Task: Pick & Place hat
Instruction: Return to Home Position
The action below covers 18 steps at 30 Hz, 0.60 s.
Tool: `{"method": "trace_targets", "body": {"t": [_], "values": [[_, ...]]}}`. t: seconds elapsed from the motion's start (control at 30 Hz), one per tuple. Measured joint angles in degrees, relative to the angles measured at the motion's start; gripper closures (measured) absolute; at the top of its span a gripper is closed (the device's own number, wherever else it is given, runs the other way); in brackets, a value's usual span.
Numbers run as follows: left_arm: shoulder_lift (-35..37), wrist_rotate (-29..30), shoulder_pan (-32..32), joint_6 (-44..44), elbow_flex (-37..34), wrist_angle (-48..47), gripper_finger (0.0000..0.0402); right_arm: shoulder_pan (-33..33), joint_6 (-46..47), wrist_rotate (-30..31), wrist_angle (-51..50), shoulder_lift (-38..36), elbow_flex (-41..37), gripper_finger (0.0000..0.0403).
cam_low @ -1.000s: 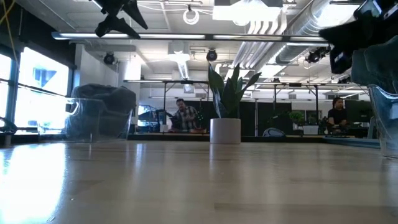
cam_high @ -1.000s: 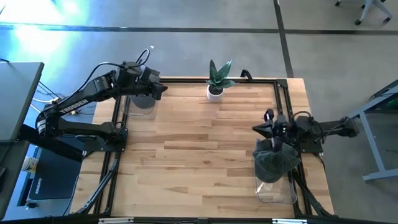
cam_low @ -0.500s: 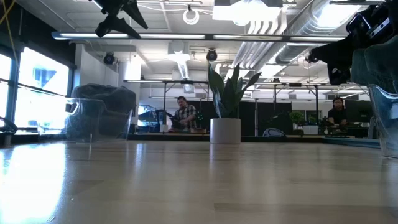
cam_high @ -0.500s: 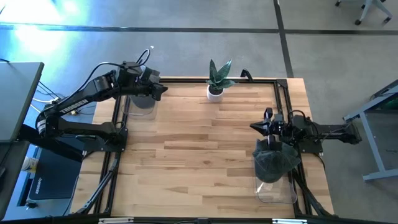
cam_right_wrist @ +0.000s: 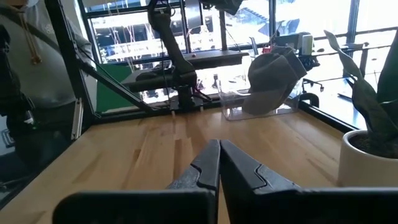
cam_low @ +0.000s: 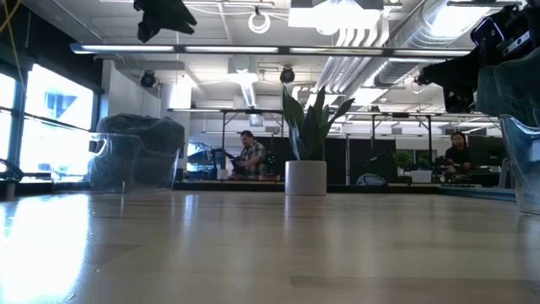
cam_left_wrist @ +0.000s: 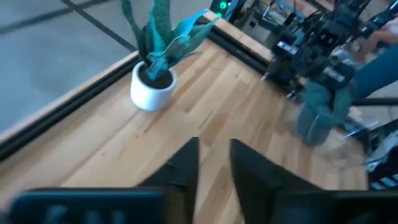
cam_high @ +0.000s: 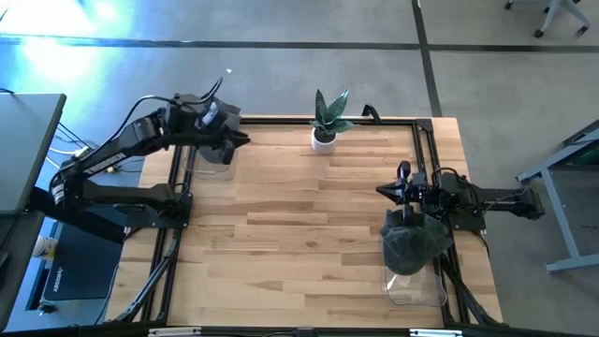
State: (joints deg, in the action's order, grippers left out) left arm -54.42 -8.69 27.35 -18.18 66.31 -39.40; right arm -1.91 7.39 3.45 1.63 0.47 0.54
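Across desk (cam_high: 299, 234) middle: bare wood planks, wide free room. Black frame rails (cam_high: 281, 120) run along edges.
10 o'clock corner: clear plastic bin (cam_high: 213, 157), soft gray cap (cam_right_wrist: 273, 71) heaped inside. Left claw (cam_left_wrist: 214, 146) raised over bin, fingers apart by narrow gap, holding nothing.
4 o'clock edge: second clear bin (cam_high: 416, 285), dark cap (cam_high: 412, 241) bulging over rim. Right claw (cam_right_wrist: 219, 146) near it toward 3 o'clock, fingers pressed together, holding nothing.
12 o'clock edge: spiky plant (cam_high: 328, 110) in round white pot (cam_high: 324, 139).

Far bin (cam_high: 211, 158) mostly hidden from above; near bin (cam_low: 525, 165) cropped at picture edge
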Motion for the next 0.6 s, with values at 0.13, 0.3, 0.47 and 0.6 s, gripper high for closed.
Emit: {"method": "trace_targets", "body": {"t": [0.13, 0.3, 0.47, 0.6], "values": [[4.84, 0.29, 0.02, 2.86, -4.93, 1.66, 0.0389, 0.00, 0.05, -0.01, 0.02, 0.00, 0.00, 0.0392], [15.48, 1.77, 0.00, 2.92, -16.03, 7.68, 0.0392, 0.00, 0.05, -0.01, 0.03, 0.00, 0.00, 0.0391], [26.98, 2.18, 0.00, 0.30, -28.27, 14.09, 0.0398, 0.00, 0.05, -0.01, 0.04, 0.00, -0.02, 0.0391], [32.84, 2.08, 0.00, -4.41, -35.90, 14.55, 0.0399, 0.02, 0.05, -0.01, 0.05, 0.00, -0.02, 0.0391]]}}
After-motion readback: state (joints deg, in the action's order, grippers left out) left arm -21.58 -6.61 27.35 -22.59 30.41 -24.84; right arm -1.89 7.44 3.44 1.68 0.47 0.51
